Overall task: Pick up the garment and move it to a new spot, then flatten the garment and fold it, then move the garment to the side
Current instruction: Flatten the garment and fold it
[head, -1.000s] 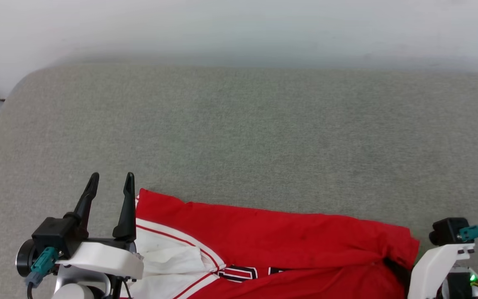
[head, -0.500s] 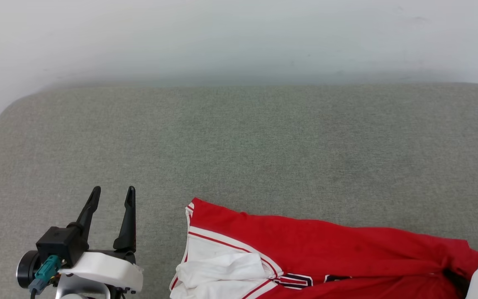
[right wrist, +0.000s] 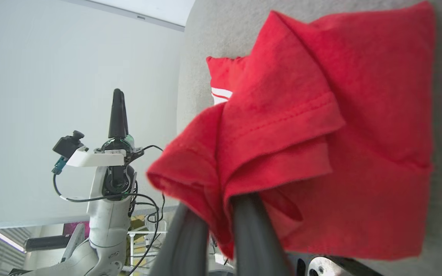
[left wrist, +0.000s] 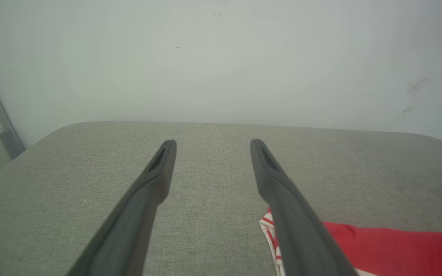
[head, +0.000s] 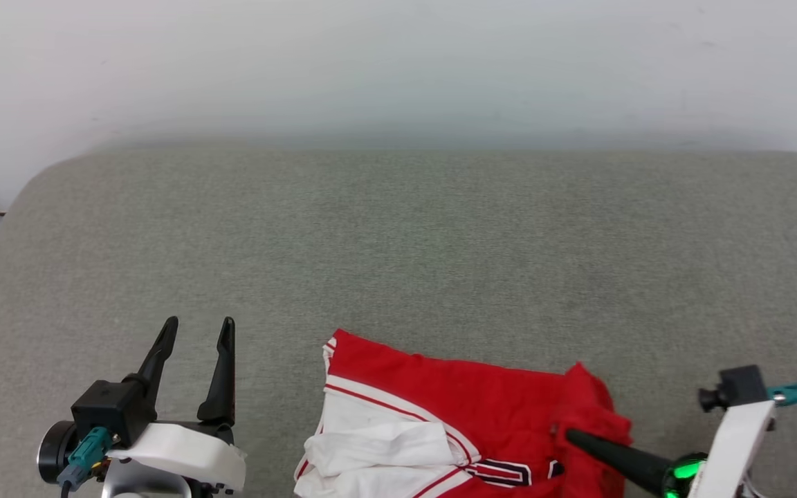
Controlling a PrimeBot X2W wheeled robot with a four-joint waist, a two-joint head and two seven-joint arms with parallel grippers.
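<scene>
One garment, two grippers and one grey upholstered surface make up the scene. Since half a second ago the right gripper has swung in from the right edge, its jaws pinched narrow on the red hemmed end of the garment. It carries that end leftward, so the shirt, lately stretched long, now lies shorter, with a bunched peak beside the print. That reads as the fold under way, not finished. The garment's other end stays put at the near edge of the surface, one white sleeve showing. The left gripper hovers left of it, jaws wide, holding nothing.
</scene>
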